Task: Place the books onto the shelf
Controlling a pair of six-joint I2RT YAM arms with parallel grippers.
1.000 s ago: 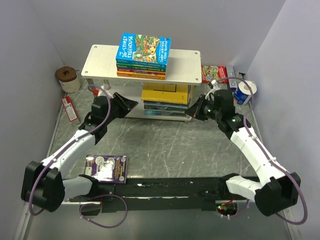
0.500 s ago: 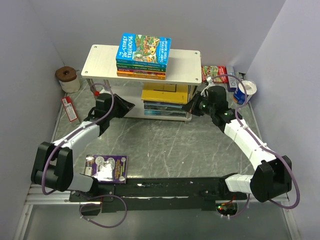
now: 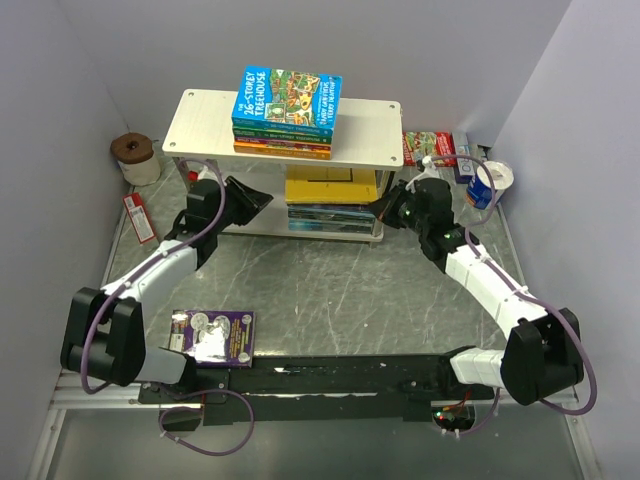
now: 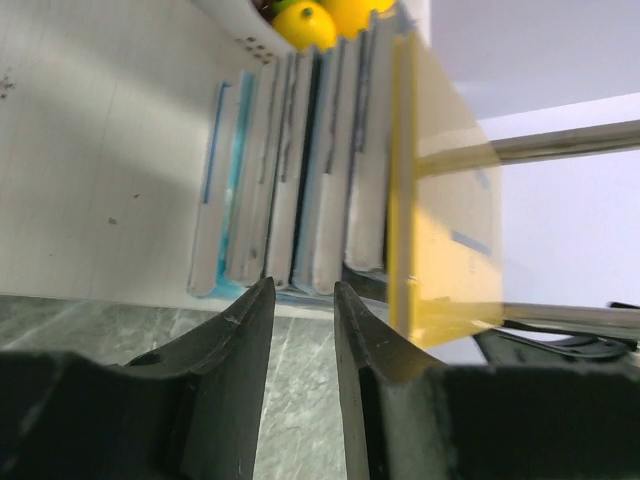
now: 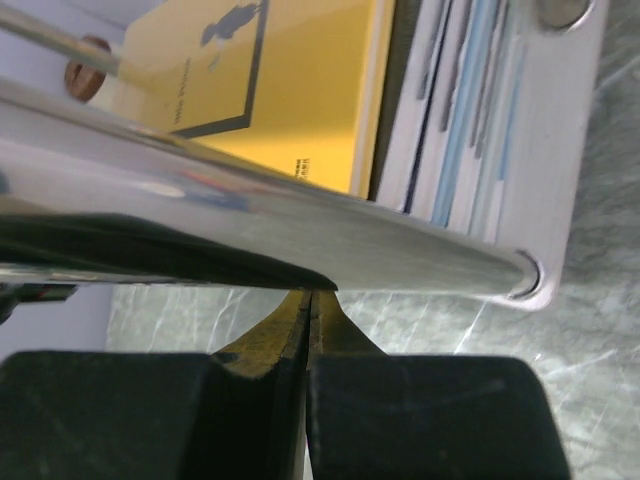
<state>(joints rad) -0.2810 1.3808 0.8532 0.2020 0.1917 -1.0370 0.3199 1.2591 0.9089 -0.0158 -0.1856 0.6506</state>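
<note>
The shelf stands at the back with a stack of books on its wood top, a blue Treehouse cover uppermost. A second stack lies on the lower board, topped by a yellow book. A purple book lies flat on the table near the left arm's base. My left gripper is at the shelf's left front, open and empty, with its fingertips just short of the lower books' page edges. My right gripper is shut with its tips against the silver post at the right front.
A brown-topped spool and a small red-and-white carton sit at the left wall. A red-green packet and a white-blue roll lie right of the shelf. Walls close in on three sides.
Both grippers have moved in toward the shelf's lower tier, the left from the left, the right up to the post. The left jaws have narrowed.
</note>
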